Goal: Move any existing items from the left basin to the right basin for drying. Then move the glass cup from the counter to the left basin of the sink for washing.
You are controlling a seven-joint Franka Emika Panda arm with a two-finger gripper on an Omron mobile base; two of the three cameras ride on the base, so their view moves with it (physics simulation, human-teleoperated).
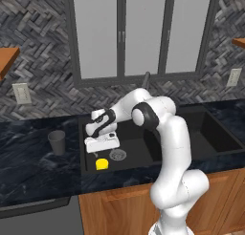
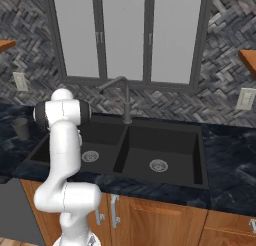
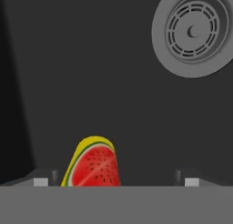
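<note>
Left base view: black desk [image 1: 28, 167], stone wall, yellow chunk [image 1: 101, 164] in left basin [image 1: 139, 150] | hand view: red watermelon face | gripper [image 3: 116, 182] wide apart, holding nothing

Glossy white rounded arm segments [image 1: 174, 148] joined by dark grey joint rings, bulbous white base column, white boxy hand block [image 1: 101, 143] marked with small dark details, two small dark fingertips [image 3: 42, 178]

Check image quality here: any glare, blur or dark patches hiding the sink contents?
Left base view: soft but readable, yellow chunk stands out in the black left basin. Right base view: the arm blocks part of that basin. Hand view: sharp; chunk shows red flesh between open fingertips, with no glare.
</note>
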